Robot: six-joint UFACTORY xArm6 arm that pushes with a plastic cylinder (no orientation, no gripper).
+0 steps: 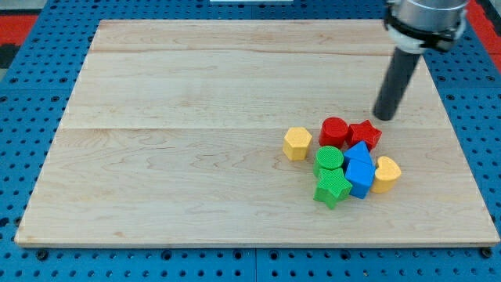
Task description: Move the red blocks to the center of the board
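A red cylinder (334,130) and a red star (364,134) sit side by side, right of the board's middle. My tip (384,117) stands just above and to the right of the red star, a small gap away from it. Below the red blocks lie a green cylinder (329,159), a green star (332,189), and two blue blocks (358,169) packed close together. A yellow hexagon (297,143) lies to the left of the red cylinder. A yellow heart-like block (387,173) lies at the right of the blue blocks.
The wooden board (196,117) rests on a blue pegboard table (23,141). The arm's body (427,19) hangs over the board's top right corner.
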